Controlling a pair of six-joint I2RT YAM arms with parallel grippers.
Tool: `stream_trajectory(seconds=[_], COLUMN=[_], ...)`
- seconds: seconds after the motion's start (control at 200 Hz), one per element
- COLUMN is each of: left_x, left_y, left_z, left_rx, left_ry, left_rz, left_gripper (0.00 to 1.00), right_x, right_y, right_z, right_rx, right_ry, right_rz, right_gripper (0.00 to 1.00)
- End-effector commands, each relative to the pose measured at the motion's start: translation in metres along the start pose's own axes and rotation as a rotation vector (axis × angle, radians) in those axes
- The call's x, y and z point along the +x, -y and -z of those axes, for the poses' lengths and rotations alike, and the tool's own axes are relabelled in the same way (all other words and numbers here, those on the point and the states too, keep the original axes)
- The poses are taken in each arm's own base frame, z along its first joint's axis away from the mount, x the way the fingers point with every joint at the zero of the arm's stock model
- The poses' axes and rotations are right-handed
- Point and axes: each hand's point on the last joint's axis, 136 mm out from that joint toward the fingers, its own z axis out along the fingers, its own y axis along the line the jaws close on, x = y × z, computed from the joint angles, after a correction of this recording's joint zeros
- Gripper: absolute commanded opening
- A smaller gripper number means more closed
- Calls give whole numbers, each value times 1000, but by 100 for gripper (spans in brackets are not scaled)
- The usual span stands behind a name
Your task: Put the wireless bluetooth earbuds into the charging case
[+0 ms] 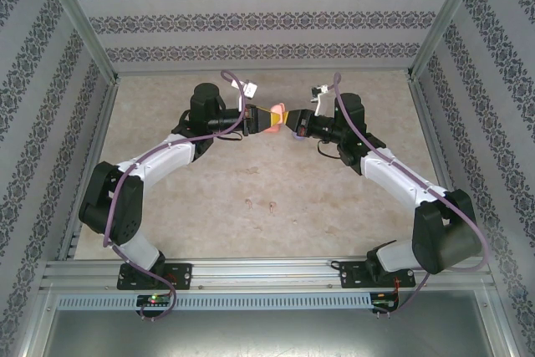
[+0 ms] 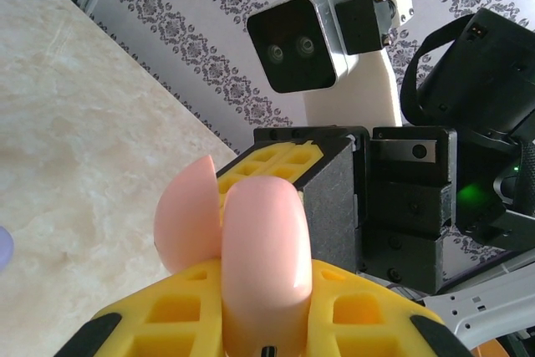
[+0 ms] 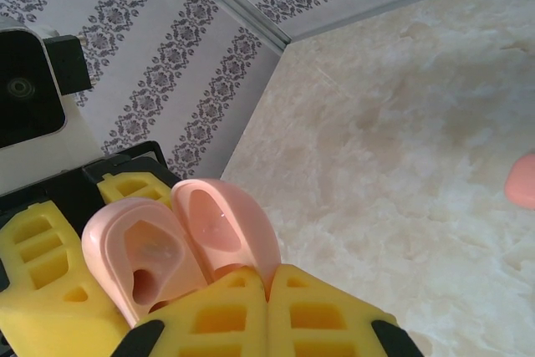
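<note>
Two pale earbuds (image 1: 248,202) lie mid-worktop (image 1: 167,223), bare room all round. Beyond, held up over far centre, L pincer (image 1: 255,116) grasps open pink case (image 1: 274,119). R pincer (image 3: 267,311) clenched, tips at lid edge. Walls (image 1: 267,22) well apart.

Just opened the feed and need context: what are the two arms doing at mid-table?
The left gripper has its fingers closed on a pale pink charging case, holding it above the table with the lid open. The right gripper has met it there. Its fingers are shut, with the tips at the case's open edge, and whether they pinch anything is hidden. Two tiny pale earbuds lie on the table, nearer the arm bases, not yet in the case.
</note>
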Motion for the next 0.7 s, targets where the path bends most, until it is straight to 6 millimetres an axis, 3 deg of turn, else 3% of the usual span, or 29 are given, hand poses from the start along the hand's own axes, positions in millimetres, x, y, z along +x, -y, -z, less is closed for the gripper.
stream_trajectory(seconds=[0.0, 0.23, 0.44, 0.694], left_x=[-7, -15, -19, -5], left_y=[16, 7, 3, -3], left_z=[-9, -5, 8, 23], left_rx=[46, -36, -105, -134], left_ry=[6, 35, -6, -206], left_rz=[-39, -63, -120, -176], left_gripper=[27, 59, 70, 77], right_x=[-19, -12, -10, -7], right_y=[-13, 10, 21, 32], right_z=[7, 12, 17, 19], right_rx=[4, 132, 205, 290], right_ry=[62, 34, -4, -126], right_rz=[59, 77, 135, 290], right_gripper=[0, 0, 0, 0])
